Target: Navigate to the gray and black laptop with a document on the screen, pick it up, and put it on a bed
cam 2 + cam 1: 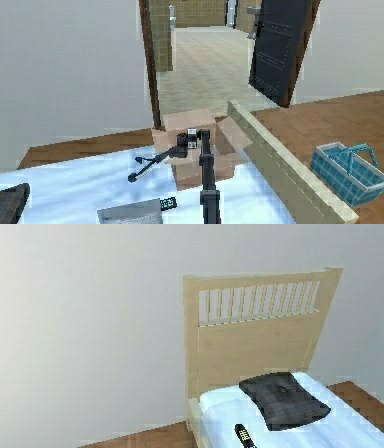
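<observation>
The bed (330,396) has a pale wooden slatted headboard (260,324) and a light blue-white sheet, and stands at the forward view's right. Its sheet (70,185) spreads across the arm side view's lower left. A flat grey and black slab, the laptop by its shape (135,212), lies on that sheet near the bottom edge. My arm (208,185) rises over the bed, and the gripper (136,177) points down-left just above the laptop. Only bare sheet lies behind the fingers, so the gripper holds nothing.
A dark grey pillow (285,399) and a small black remote-like thing (242,434) lie on the bed. An open cardboard box (225,140) stands left of the bed's wooden rail (285,165). A blue basket (348,168) sits on the wood floor. A doorway with a dark door (280,50) opens beyond.
</observation>
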Tool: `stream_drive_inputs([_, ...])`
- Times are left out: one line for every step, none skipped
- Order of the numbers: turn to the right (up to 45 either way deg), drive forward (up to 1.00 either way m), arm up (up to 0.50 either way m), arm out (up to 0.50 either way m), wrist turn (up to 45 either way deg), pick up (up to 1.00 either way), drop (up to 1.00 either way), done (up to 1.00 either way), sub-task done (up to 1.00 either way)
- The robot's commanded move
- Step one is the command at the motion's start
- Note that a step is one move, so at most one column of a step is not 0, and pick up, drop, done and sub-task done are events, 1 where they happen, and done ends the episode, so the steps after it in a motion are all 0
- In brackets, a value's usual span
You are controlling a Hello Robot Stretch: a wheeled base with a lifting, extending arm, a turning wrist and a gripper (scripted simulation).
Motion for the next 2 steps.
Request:
stream_drive_inputs([0.0, 0.0, 0.1, 0.0, 0.0, 0.0, 0.0, 0.0, 0.0])
stream_drive_inputs([0.0, 0.0, 0.0, -0.08, 0.0, 0.0, 0.0, 0.0, 0.0])
